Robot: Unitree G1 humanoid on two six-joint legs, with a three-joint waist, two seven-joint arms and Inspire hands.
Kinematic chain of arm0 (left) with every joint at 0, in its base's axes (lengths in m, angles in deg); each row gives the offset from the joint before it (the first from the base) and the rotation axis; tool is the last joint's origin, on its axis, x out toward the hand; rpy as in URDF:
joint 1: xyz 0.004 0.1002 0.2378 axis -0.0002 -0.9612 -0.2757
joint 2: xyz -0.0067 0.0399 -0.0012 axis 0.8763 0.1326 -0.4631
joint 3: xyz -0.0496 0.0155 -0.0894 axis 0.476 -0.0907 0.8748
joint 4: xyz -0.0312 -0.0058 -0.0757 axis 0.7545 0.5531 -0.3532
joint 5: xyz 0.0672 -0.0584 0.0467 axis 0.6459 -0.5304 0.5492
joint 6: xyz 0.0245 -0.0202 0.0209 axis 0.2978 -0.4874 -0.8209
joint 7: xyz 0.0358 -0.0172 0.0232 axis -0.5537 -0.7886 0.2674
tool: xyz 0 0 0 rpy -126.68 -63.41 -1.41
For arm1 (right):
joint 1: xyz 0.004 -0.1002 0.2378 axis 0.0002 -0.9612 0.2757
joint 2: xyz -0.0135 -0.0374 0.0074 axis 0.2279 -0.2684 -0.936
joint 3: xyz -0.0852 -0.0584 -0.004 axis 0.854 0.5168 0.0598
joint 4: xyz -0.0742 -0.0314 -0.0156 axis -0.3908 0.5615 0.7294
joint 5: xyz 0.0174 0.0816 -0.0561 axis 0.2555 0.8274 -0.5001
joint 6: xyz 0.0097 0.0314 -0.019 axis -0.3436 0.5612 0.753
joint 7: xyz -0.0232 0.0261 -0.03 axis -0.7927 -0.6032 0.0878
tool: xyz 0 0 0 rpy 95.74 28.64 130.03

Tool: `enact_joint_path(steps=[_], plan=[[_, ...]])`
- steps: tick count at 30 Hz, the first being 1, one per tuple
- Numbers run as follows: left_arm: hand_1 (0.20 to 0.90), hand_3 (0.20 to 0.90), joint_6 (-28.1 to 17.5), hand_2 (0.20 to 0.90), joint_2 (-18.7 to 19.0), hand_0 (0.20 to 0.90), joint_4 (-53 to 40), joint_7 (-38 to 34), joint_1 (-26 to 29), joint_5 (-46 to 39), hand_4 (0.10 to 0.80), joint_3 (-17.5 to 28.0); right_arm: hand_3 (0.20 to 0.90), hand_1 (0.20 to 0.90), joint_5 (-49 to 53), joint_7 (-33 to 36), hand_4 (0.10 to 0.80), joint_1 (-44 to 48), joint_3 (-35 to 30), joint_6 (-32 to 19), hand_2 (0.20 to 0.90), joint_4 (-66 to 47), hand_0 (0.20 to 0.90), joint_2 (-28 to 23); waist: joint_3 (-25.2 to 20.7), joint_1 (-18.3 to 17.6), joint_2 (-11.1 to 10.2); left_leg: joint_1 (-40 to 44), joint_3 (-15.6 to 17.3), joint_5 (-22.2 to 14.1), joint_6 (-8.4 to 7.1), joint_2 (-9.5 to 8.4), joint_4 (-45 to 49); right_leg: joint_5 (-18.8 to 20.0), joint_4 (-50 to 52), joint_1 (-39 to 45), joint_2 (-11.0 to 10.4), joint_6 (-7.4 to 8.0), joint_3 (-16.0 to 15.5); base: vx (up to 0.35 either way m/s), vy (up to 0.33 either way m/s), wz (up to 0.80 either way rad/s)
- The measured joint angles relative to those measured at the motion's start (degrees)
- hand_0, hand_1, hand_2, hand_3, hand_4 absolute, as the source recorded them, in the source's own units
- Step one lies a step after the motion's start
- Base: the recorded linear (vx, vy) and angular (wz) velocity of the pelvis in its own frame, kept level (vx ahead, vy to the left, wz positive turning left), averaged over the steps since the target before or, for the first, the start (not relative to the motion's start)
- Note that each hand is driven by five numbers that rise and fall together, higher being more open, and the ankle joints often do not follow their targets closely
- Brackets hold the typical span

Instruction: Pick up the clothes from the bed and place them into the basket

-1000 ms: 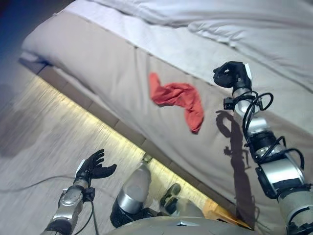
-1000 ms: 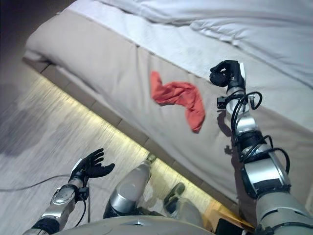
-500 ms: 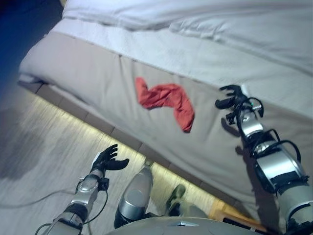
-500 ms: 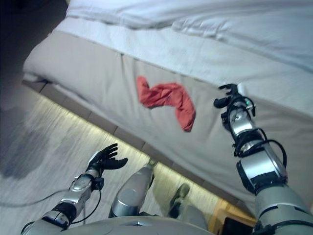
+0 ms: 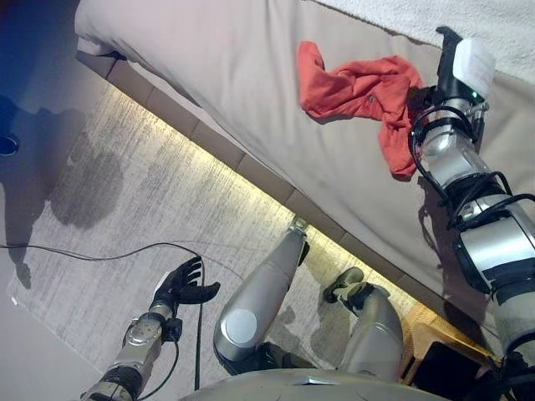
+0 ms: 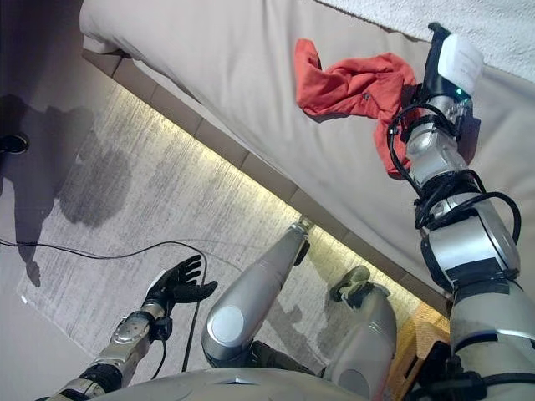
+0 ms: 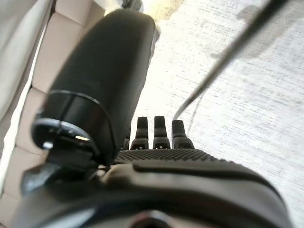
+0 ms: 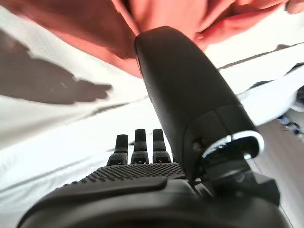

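Observation:
A red garment [image 5: 355,88] lies crumpled on the beige bed cover [image 5: 209,58] near the bed's edge. My right hand [image 5: 450,71] is open, with its white-covered back up, and rests at the garment's right end, against the cloth. In the right wrist view the straight thumb [image 8: 180,95] points at the red cloth [image 8: 166,14] just past it. My left hand [image 5: 178,288] is open and empty, low over the floor, away from the bed. It also shows in the left wrist view [image 7: 156,137] with straight fingers.
The bed's side drops to a lit strip [image 5: 251,180] along the grey wood floor [image 5: 100,209]. White bedding [image 5: 468,12] lies further back on the bed. A wood-coloured thing [image 5: 422,330] sits on the floor at the lower right.
The camera has tilted down toward the floor. My right hand has opened from curled and come down against the red garment's right end. The left hand stays open and low.

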Motion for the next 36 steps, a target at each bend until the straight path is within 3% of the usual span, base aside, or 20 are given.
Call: enact_joint_path(steps=[2,4,5,6,7,8,9,11,12,13,16,23,28,31,36], plan=[[0.900,0.900,-1.7,0.900,0.3,0.900,-2.4,1.2,0.0,-1.5,0.800,0.1,0.900,0.900,0.7,-1.6,0.800,2.3,0.8,0.1,0.900,1.8,0.900,0.0,0.0,0.0,0.3,-2.3,0.4,0.0,-0.01,0.00,0.4,0.0,1.8,-3.0,0.0,-0.06,1.0,0.003,0.032,0.02],[0.900,0.900,-2.7,0.900,0.5,0.900,-4.0,2.4,0.0,-2.8,0.800,0.1,0.900,0.900,4.2,-4.5,0.800,3.7,1.0,0.7,0.900,4.1,0.900,0.0,0.0,-0.1,0.7,-4.3,0.4,0.1,-0.36,0.01,-0.2,-0.7,2.8,-5.8,0.4,-1.70,1.5,0.000,-0.002,0.17],[0.900,0.900,-3.3,0.900,0.6,0.900,-4.0,2.9,0.1,-3.5,0.800,0.0,0.900,0.900,5.6,-6.1,0.800,3.7,1.1,0.8,0.900,5.2,0.900,-0.1,0.0,0.0,0.7,-4.8,0.5,0.1,-1.28,0.02,-0.9,-0.7,2.7,-6.7,0.5,-1.74,1.9,0.006,-0.010,0.24],[0.900,0.900,-3.4,0.900,0.7,0.900,-3.9,3.0,0.2,-3.9,0.800,-0.1,0.900,0.900,6.9,-7.7,0.800,3.7,1.1,1.1,0.900,6.1,0.900,-0.1,0.0,-0.3,0.6,-5.8,0.5,-0.9,-4.56,-0.28,-0.7,-0.4,1.1,-7.5,-0.2,-2.08,2.2,0.010,-0.017,0.11],[0.900,0.900,-3.3,0.900,0.6,0.900,-3.8,3.4,-0.1,-4.1,0.800,-0.6,0.900,0.900,9.3,-9.9,0.800,3.8,1.2,1.0,0.900,6.5,0.900,-0.2,0.1,-0.5,0.9,-8.8,-0.8,-3.7,-0.96,-1.05,9.7,-0.4,1.0,-8.5,-0.8,-2.04,1.9,0.012,-0.025,-0.32],[0.900,0.900,-2.8,0.900,0.5,0.900,-3.6,3.4,-1.3,-4.3,0.800,-0.8,0.900,0.900,11.0,-12.1,0.800,3.6,1.7,1.0,0.900,6.5,0.900,0.2,-0.1,0.4,1.4,-6.8,-1.3,-6.9,-0.96,-0.23,13.4,-0.3,0.9,-9.0,0.2,-1.81,2.1,0.008,-0.032,-0.57],[0.900,0.900,-2.0,0.900,0.5,0.900,-3.7,3.4,-1.8,-4.3,0.800,-0.6,0.900,0.900,12.4,-13.6,0.800,3.7,2.3,0.5,0.900,6.3,0.900,0.1,-0.3,0.0,1.6,-6.0,-2.0,-7.9,-0.78,-0.28,9.9,0.2,1.9,-10.3,0.9,-0.94,2.1,0.010,-0.032,-0.52],[0.900,0.900,-2.1,0.900,0.8,0.900,-3.6,3.4,-1.6,-5.1,0.800,-0.5,0.900,0.900,14.4,-15.5,0.800,4.0,2.1,-0.1,0.900,6.3,0.900,-1.1,-0.3,-0.5,1.6,-5.4,-1.9,-5.5,-0.84,-0.95,6.8,0.1,2.5,-9.2,2.0,-1.23,0.5,0.022,-0.030,0.01],[0.900,0.900,-2.3,0.900,0.9,0.900,-3.9,3.4,-1.6,-5.5,0.800,-0.4,0.837,0.846,14.8,-16.8,0.737,4.7,2.0,-0.1,0.846,6.4,0.846,-1.8,-0.5,-1.0,1.9,-5.6,-2.0,-5.2,-0.87,-1.18,6.6,0.3,1.8,-9.0,2.6,-1.55,1.0,0.025,-0.041,0.24],[0.900,0.900,-2.3,0.900,1.4,0.900,-4.0,3.3,-1.4,-5.5,0.800,0.0,0.219,0.316,15.4,-17.4,0.119,4.9,2.0,-0.2,0.316,6.4,0.316,-2.2,-0.5,-1.4,1.9,-5.6,-2.1,-5.2,-0.87,-0.98,6.1,0.5,1.1,-8.6,2.6,-1.82,0.6,0.021,-0.047,0.25],[0.900,0.900,-2.4,0.900,1.8,0.900,-3.8,3.2,-0.9,-5.5,0.800,0.1,0.200,0.300,15.7,-15.9,0.100,4.9,1.6,-0.3,0.300,6.7,0.300,-2.9,-0.5,-0.8,1.9,-5.3,-2.1,-4.4,-0.82,0.08,4.3,0.7,-1.1,-8.1,3.4,-2.24,-0.1,0.014,-0.037,0.03],[0.900,0.900,-2.4,0.900,2.0,0.900,-3.5,3.4,-1.0,-5.5,0.800,0.2,0.200,0.300,15.7,-11.7,0.100,4.4,1.5,-0.4,0.300,7.9,0.300,-2.8,-0.5,-1.2,1.9,-0.3,-2.0,0.0,-0.80,0.25,-1.3,1.5,-5.0,-3.9,4.0,-2.65,-0.2,-0.010,-0.028,0.00],[0.900,0.900,-2.7,0.900,2.1,0.900,-3.9,3.5,-0.6,-5.5,0.800,0.2,0.200,0.300,15.7,-10.5,0.100,3.8,-0.4,-0.6,0.300,7.9,0.300,-2.8,-0.5,-1.4,1.9,4.2,-2.0,2.2,-0.74,1.00,-5.4,5.4,-10.4,1.2,4.7,-1.54,-1.7,-0.028,-0.073,0.01],[0.900,0.900,-2.8,0.900,2.1,0.900,-3.8,3.4,-0.5,-5.5,0.800,0.2,0.200,0.300,16.1,-9.6,0.100,3.1,-1.1,-0.8,0.300,7.9,0.300,-2.9,-0.4,-1.6,1.8,8.7,-2.3,2.9,-1.09,1.70,-9.4,6.2,-14.2,5.5,5.5,-1.67,-2.4,-0.016,-0.086,-0.01],[0.900,0.900,-2.9,0.900,2.0,0.900,-3.7,2.8,-0.4,-4.3,0.800,0.8,0.200,0.300,24.3,-7.8,0.100,-0.8,-9.8,-5.4,0.300,6.3,0.300,-4.0,-0.4,-1.8,1.7,17.1,-3.1,4.9,-1.30,4.05,-17.1,9.6,-24.0,14.6,8.3,-1.87,-3.6,-0.055,-0.044,-0.04]])
